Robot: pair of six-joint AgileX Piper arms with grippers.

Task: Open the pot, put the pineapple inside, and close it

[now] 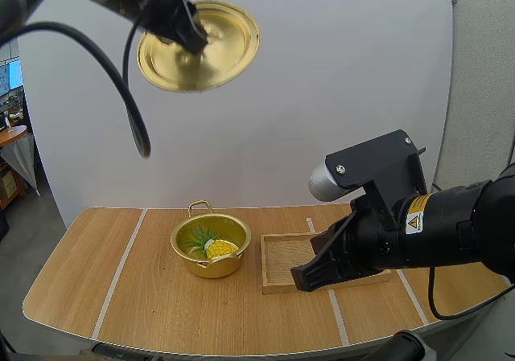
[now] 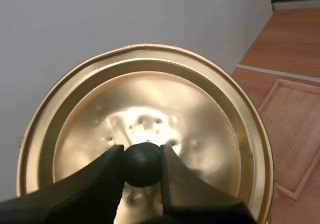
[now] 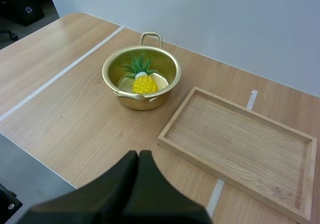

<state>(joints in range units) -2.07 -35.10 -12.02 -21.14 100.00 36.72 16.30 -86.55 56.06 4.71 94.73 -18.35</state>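
A gold pot (image 1: pixel 211 247) (image 3: pixel 141 77) stands open on the wooden table, left of the tray. Inside it lies a small yellow pineapple (image 1: pixel 219 248) (image 3: pixel 144 83) with green leaves. High above the table my left gripper (image 1: pixel 195 34) (image 2: pixel 142 165) is shut on the black knob (image 2: pixel 142 163) of the gold lid (image 1: pixel 199 46) (image 2: pixel 150 129), which hangs tilted in the air. My right gripper (image 1: pixel 310 279) (image 3: pixel 138 159) is shut on nothing, its fingers together as one dark wedge, hovering over the tray's near edge.
A shallow wooden tray (image 1: pixel 282 260) (image 3: pixel 240 146) lies to the right of the pot. White tape lines (image 1: pixel 121 268) (image 3: pixel 65 72) run across the table. The table's front edge is close below my right gripper.
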